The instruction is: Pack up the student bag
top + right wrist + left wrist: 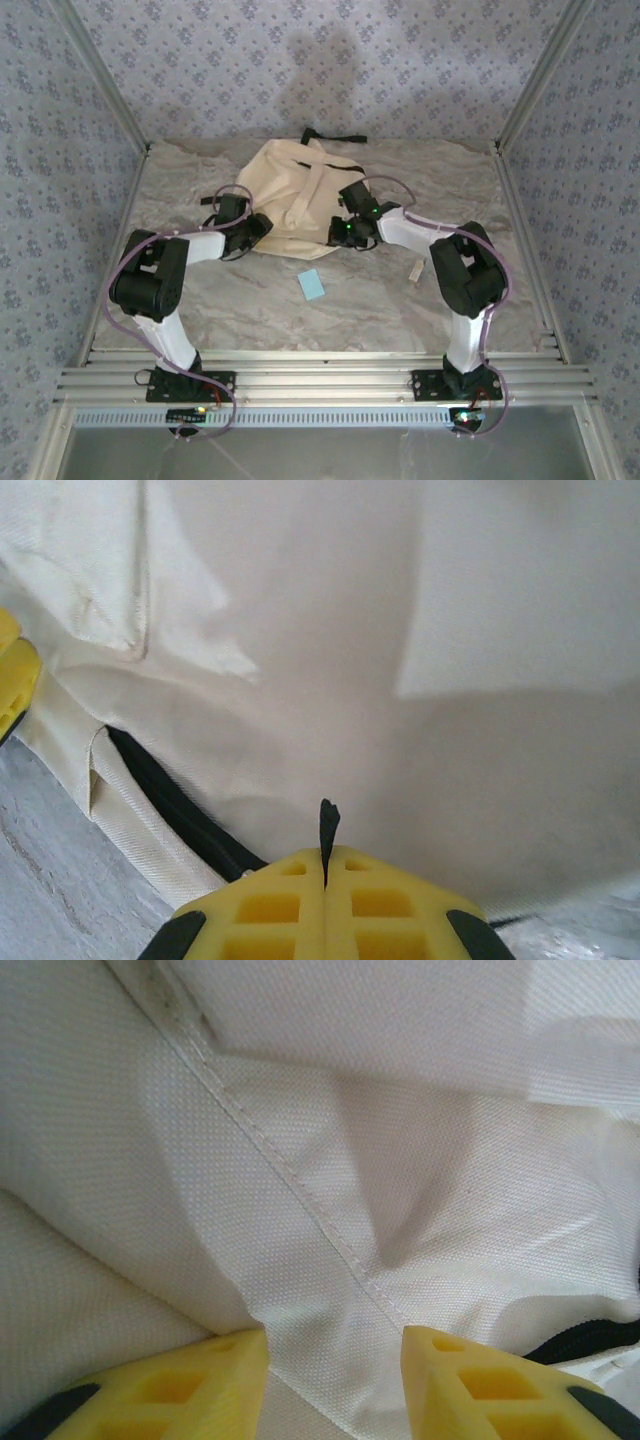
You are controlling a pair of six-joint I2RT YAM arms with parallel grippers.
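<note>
A: Yellow fingertips [225, 1370] right at the lens in the left wrist view. The left tool [333, 1338] has its tips apart, with a bunched fold of the student bag [420, 1110] lying between them. Creases pull in toward the gap.
B: Agreed, it's open over cloth. A stitched seam [290, 1175] runs diagonally down into the gap, and there's a bit of black zipper [590, 1338] at the right edge. From above that gap is too small to tell.
A: The top view gives the layout instead. The bag lies flat at the far middle of the desk [240, 310], with a black strap [335, 138] at its far end. A light blue card [312, 285] sits on bare desk in front of it, and a small white piece [417, 268] further right.
B: Arms?
A: Left arm [160, 280] has its elbow out to the left, forearm reaching up-right to the bag's near-left edge. Right arm [465, 270] has its elbow out to the right, forearm reaching left, wrist at the bag's near-right edge.
B: Right tool [325, 858]?
A: In the right wrist view the tips are pressed together. A thin black tab [327, 825] is pinched between them and sticks up. The zipper line runs off to the left along the bag's edge, with desk showing at the lower-left corner.
</note>
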